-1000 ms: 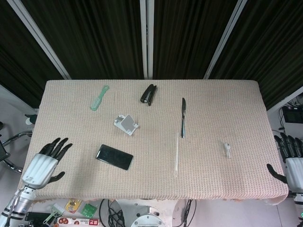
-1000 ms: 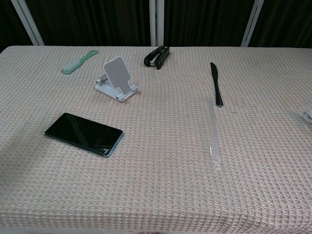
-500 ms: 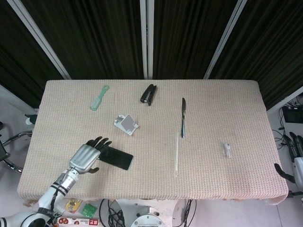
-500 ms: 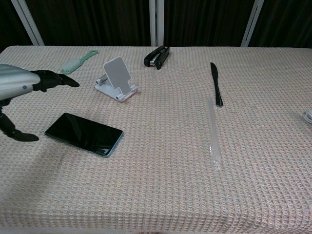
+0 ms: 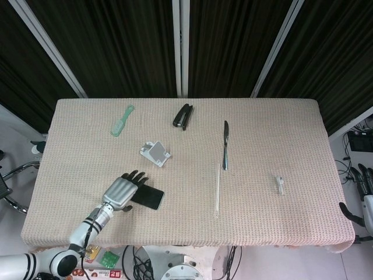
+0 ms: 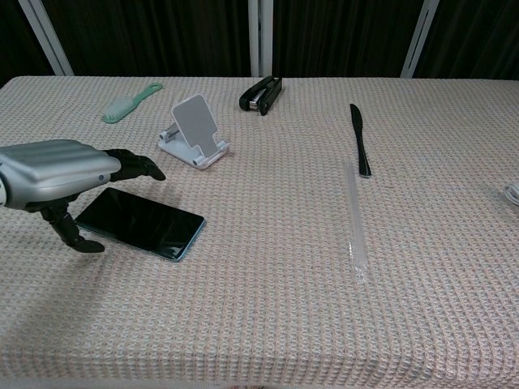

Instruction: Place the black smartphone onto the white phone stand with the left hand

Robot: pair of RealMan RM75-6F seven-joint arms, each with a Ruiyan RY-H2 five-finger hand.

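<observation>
From the head view, the black smartphone lies flat near the surface's front-left corner, with the left hand spread over its left end, holding nothing. It looks thin, rigid and slick, so the long edges seem the place to pinch. The white phone stand sits just behind it, toward the surface's middle.

In the chest view, fingers hover above the phone, thumb beside it. Open cloth lies between phone and stand. The right hand waits off the right edge, fingers apart.
</observation>
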